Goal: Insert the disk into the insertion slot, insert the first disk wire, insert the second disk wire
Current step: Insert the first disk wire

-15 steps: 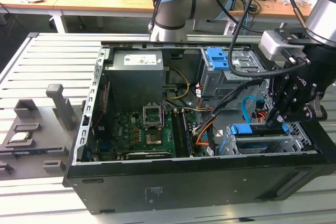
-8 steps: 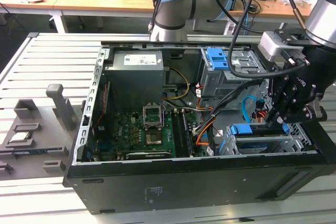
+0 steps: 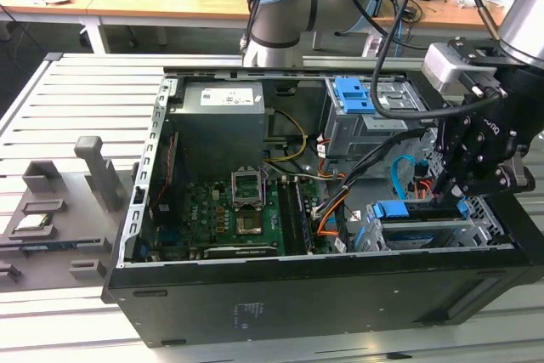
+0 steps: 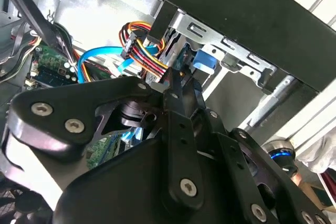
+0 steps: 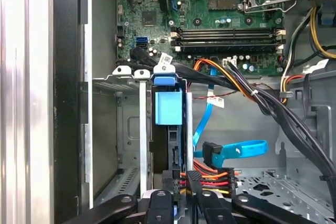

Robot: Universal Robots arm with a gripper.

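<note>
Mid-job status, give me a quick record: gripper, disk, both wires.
gripper: inside the case at the exterior view's right, nearest the first disk wire
disk: in the insertion slot, blue frame showing
first disk wire: black plug by the disk's end, seating unclear
second disk wire: loops loose beside the slot, plug apart from the disk

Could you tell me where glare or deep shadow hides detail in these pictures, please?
First wrist view: glare bleaches the strip beside the computer case. Exterior view: the table slats wash out white. Second wrist view: the black end effector reads dark against bright sheet metal.
</note>
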